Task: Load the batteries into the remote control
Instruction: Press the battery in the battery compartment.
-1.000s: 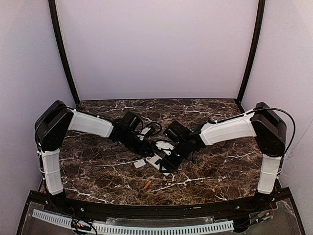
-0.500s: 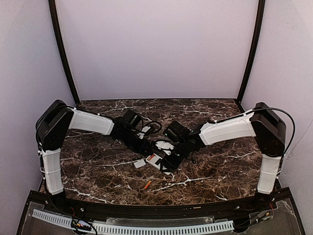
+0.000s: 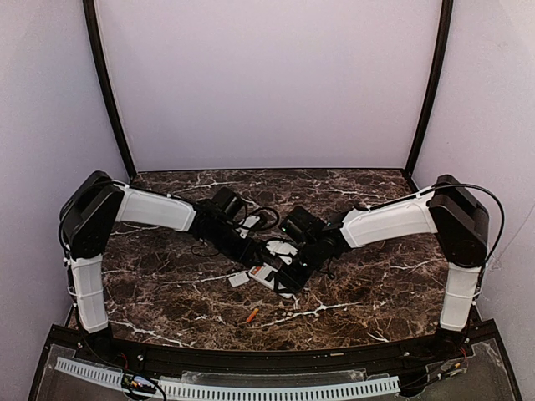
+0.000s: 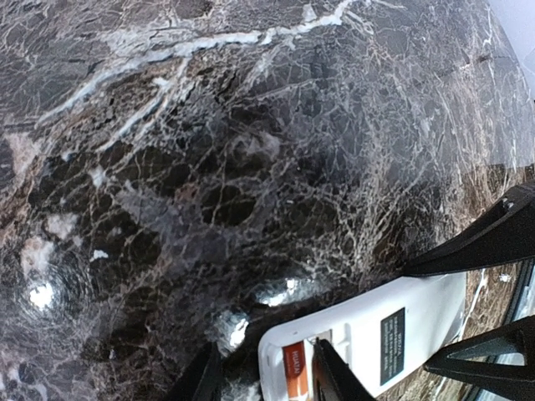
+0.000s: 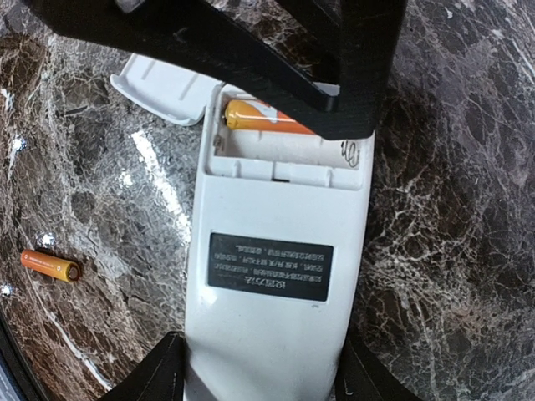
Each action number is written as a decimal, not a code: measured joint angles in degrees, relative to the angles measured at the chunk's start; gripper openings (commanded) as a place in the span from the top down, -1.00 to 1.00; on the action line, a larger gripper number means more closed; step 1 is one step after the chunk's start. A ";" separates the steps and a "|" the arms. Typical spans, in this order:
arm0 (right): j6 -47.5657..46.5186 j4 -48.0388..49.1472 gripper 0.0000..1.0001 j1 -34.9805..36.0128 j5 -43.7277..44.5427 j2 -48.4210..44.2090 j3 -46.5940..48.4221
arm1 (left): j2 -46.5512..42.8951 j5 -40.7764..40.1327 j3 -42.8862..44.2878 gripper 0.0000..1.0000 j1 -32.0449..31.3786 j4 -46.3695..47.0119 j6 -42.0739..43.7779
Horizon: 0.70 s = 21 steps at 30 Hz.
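**One battery seated, one lying loose**

The small white rectangular plastic remote control (image 5: 270,209) lies back-up near the middle of the dark brown, white-veined marble table (image 3: 384,284). Its black label faces the cameras. Its battery compartment is uncovered at the end that points left and far.

One thin orange-red cylindrical battery, the seated battery (image 5: 251,115), lies in the far slot of that compartment. The slot beside it shows bare white plastic.

The second thin orange-red cylinder, the loose battery (image 3: 252,315), lies on the marble nearer the table's near edge. It is apart from the remote control and from both arms.

A small white plastic cover plate (image 3: 239,278) lies flat just beside the remote control's open end, on its left.

The right gripper (image 5: 261,342) straddles the remote control's other end. One black finger presses against each long side of the casing, so it has the handset clamped between them.

The left gripper (image 4: 267,351) reaches over the compartment end from the left, with its fingers partly apart. One finger sits above the compartment's edge, right next to the seated battery. The other stands over bare marble beyond the remote control's side. I can make out nothing held between them (the right wrist view shows these fingers only as black bars crossing above the compartment and hiding part of the seated battery).
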 measured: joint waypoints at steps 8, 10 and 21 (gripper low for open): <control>0.42 0.02 -0.07 -0.24 -0.11 0.00 0.00 | -0.35 -5.97 0.70 0.33 -2.08 -2.01 3.04; 0.44 -0.02 -0.05 -0.37 -0.22 0.00 0.00 | -0.35 -7.93 1.16 0.42 -2.62 -3.28 3.54; 1.31 0.00 -0.13 -0.76 -0.85 0.00 -0.02 | -0.31 -10.08 2.93 0.36 -3.89 -6.73 4.61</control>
